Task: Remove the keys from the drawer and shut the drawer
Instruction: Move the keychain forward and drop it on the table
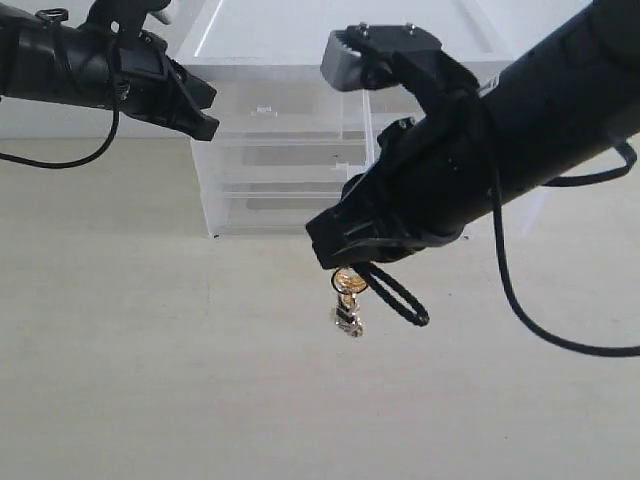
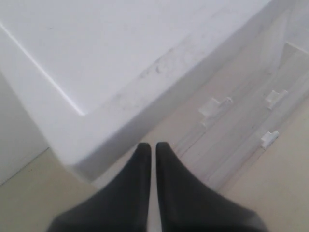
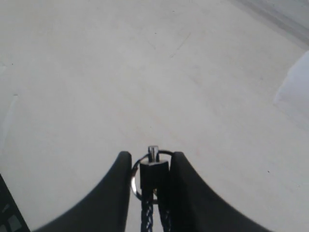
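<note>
The keys [image 1: 348, 297] hang in the air in front of the cabinet, above the table: gold rings, a small charm and a black cord loop [image 1: 401, 296]. My right gripper [image 1: 338, 262] is shut on them. In the right wrist view the cord's black end piece and a ring [image 3: 153, 166] sit clamped between the right gripper's [image 3: 150, 159] fingers. The drawer [image 1: 373, 118] is mostly hidden behind my right arm, and only a strip of its clear wall shows. My left gripper [image 1: 212, 115] hovers shut and empty beside the cabinet's upper left corner [image 2: 150, 147].
The clear plastic cabinet [image 1: 285, 190] stands at the back with a white top [image 2: 120, 48]. The left half-width drawer [image 1: 264, 110] and the full-width drawers [image 1: 340, 160] are pushed in, their white tab handles [image 2: 215, 105] showing. Beige table surface [image 1: 200, 380] spreads in front.
</note>
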Robot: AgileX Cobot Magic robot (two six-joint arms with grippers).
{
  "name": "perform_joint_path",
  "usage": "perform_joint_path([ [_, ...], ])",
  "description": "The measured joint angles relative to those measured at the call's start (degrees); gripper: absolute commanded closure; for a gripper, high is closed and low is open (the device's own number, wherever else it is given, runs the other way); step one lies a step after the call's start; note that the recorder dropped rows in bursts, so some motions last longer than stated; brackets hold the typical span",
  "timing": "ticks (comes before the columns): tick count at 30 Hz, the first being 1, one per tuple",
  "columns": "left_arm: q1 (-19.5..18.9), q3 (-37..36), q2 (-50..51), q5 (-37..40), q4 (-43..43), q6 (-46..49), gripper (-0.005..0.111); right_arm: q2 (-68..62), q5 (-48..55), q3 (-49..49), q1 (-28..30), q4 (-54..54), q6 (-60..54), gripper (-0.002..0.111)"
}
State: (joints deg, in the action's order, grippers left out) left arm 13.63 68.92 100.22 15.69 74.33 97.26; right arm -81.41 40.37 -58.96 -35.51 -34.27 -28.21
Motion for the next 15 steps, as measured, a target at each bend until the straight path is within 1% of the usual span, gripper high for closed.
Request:
perform_joint_path([
  [4,-0.27,-1.39,-2.62,-0.24,0.73,-1.63,0.103,0.00,-4.29,3.38,-1.46,-0.61,-0.24,0.109],
  [8,-0.47,-3.03,-4.85,1.85,1.05,-2.93,0.103,0.00,-8.35,6.44,-1.58,-0.71,-0.48,0.109],
  [15,-0.47,-4.85,-8.02,5.15,1.05,-4.60,0.103,0.00,-10.28,8.25,-1.58,-0.76,-0.74,0.108],
])
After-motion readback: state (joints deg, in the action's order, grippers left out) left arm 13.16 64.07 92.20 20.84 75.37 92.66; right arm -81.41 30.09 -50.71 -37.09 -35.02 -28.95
